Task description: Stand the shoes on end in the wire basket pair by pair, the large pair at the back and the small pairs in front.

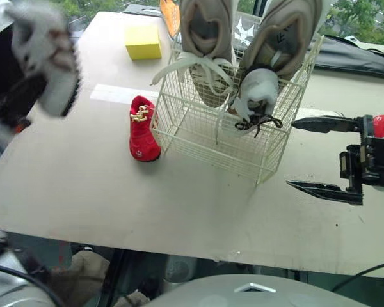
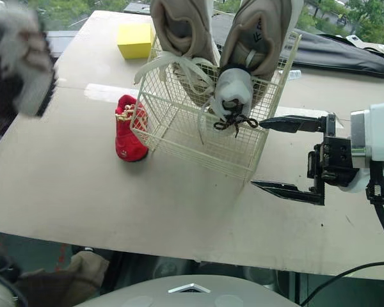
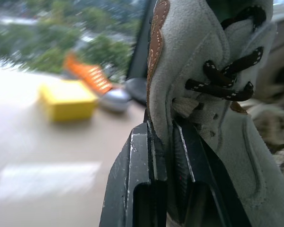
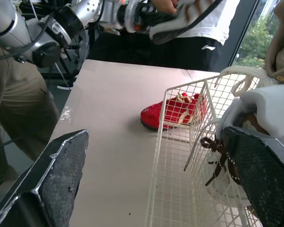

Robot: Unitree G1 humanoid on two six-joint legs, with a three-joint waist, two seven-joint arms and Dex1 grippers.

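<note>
Lying beside the wire basket (image 1: 193, 135): red shoe (image 1: 143, 132).

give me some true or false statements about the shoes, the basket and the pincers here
1. The red shoe lies inside the wire basket. False: it sits on the table outside the basket, on the robot's left of it.
2. The right pincer is open and empty. True.
3. The left pincer is shut on a grey shoe with dark laces. True.
4. The large beige shoes lie flat on the table. False: they stand on end at the back of the basket.
5. A small pale shoe with dark laces stands in the basket in front of them. True.
</note>
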